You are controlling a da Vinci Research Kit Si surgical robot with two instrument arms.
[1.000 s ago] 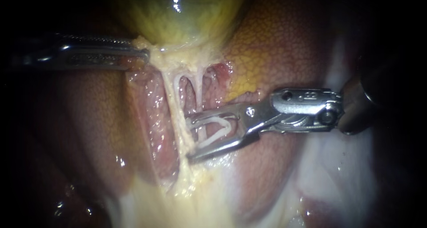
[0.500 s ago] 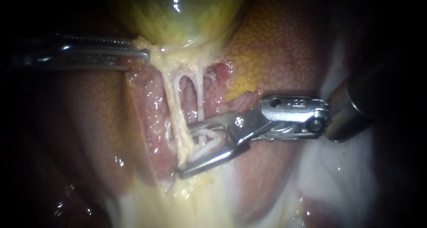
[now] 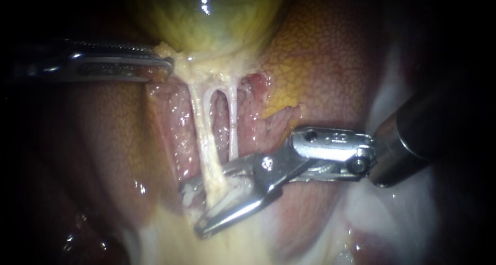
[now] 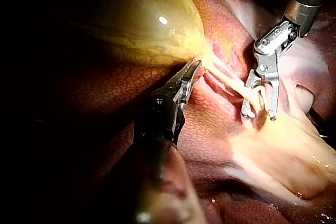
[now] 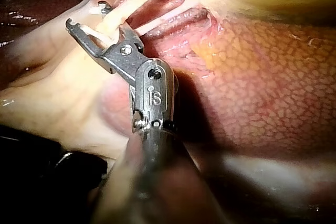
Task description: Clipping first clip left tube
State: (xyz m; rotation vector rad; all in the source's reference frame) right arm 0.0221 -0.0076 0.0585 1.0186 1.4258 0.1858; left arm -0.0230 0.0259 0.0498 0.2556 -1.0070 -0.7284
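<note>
The right instrument (image 3: 195,211) reaches in from the right, with its pincer spread wide around the left tube (image 3: 204,136). One jaw passes behind the tube and the other lies in front. The tube crosses the gap low on its length, close to where it sinks into pale fatty tissue (image 3: 232,244). A white clip (image 3: 233,191) sits between the jaws, around the tube. Whether the clip touches the tube cannot be made out.

Everything rests on the liver (image 3: 320,53), a broad, mottled red-brown surface that fills most of the scene and shines wet under the light. Above the tubes bulges the gallbladder (image 3: 206,17), yellow-green and glistening. Past the lit tissue, the edges fall into darkness.

The left instrument (image 3: 165,64) comes in level from the left. Its pincer is pressed together on pale tissue at the gallbladder's neck, just where the tubes begin.

Counted from largest to smallest, there are one liver, one gallbladder, two instruments, two tubes and one clip. The right tube (image 3: 232,125) is the thinner of the two and hangs just beside the left tube, with a narrow window of pink tissue between them. Its lower end disappears behind the upper jaw of the right pincer.
</note>
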